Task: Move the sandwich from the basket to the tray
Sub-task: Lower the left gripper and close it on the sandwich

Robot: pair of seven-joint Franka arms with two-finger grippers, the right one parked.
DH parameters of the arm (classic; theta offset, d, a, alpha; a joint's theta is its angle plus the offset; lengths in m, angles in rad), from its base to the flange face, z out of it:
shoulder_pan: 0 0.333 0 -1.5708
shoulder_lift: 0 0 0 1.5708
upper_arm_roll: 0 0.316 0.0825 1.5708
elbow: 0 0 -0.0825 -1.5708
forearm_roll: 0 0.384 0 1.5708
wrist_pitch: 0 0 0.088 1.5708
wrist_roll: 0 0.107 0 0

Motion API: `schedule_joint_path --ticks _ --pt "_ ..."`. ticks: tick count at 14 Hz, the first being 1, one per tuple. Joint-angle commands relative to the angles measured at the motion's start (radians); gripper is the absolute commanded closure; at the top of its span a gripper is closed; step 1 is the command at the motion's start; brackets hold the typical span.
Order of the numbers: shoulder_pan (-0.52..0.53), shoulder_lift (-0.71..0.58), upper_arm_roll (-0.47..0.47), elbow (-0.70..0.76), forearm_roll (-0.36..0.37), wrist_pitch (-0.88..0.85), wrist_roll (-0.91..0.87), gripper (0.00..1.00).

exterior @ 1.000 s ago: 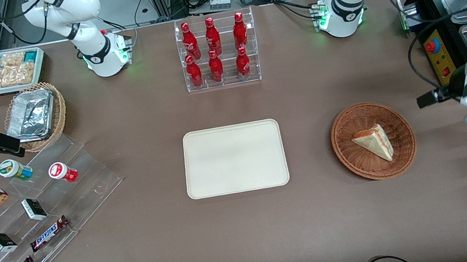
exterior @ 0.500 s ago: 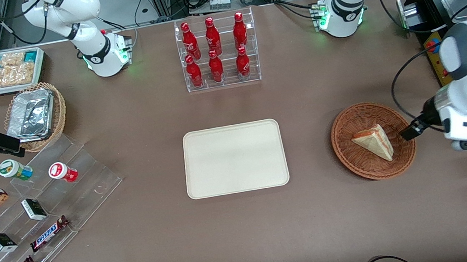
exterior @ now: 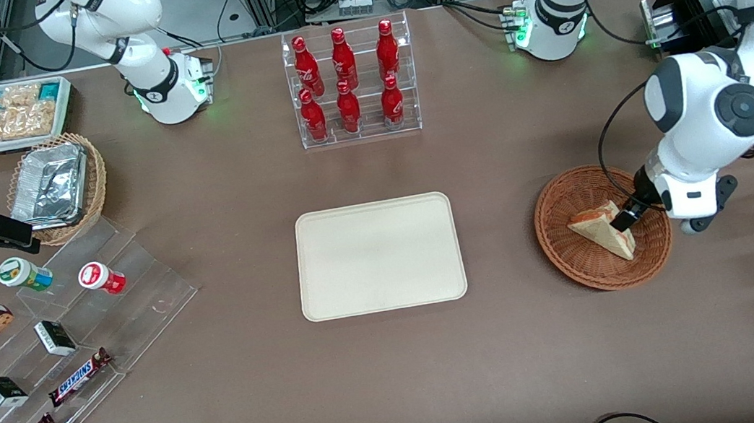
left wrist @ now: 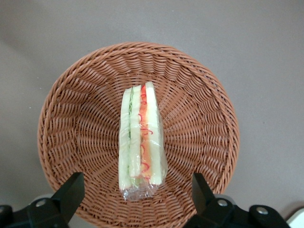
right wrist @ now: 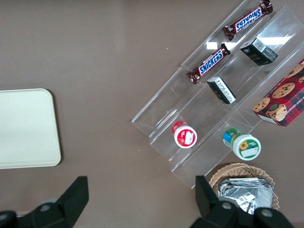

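One sandwich point(left wrist: 141, 140) lies in the basket point(left wrist: 71, 109), roughly central, resting on an edge in the front view with the cut edge, red-orange and green filling showing through clear wrap, turned toward your wrist camera. The gripper point(exterior: 622, 220) hangs above the basket at the sandwich's end nearest the working arm, and its fingers point(left wrist: 70, 191) stand wide apart, holding nothing, with the wedge's nearer end framed between them in the wrist view. Judgement: you are at the approach-to-grasp step; nothing has been lifted. To do it well, keep the wedge centred between the two fingers as you descend, so they close across the bread faces rather than along the length. Go low enough to catch the body, not just loose wrap, which looks slippery and may slide. Stop short of the wicker: a fingertip snagging the weave could drag or tip the basket. Close gently; soft bread will crush. Lift straight up clear of the rim before travelling. The tray point(exterior: 378, 256) sits bare on the desk point(exterior: 398, 369), well apart from the basket toward the parked arm's end.
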Motion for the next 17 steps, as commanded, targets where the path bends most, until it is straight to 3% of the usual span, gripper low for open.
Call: schedule_joint_path --ticks 1,7,15,16,17 --pt "-0.009 -0.041 0.003 -0.091 -0.012 0.090 -0.058 0.00" --pt "-0.044 0.036 0.000 -0.094 -0.015 0.208 -0.109 0.00" --pt "-0.046 0.088 0.002 -0.100 -0.002 0.242 -0.099 0.00" --pt "-0.046 0.090 0.002 -0.098 -0.002 0.240 -0.101 0.09" --pt "-0.046 0.088 0.002 -0.098 -0.002 0.240 -0.107 0.39"
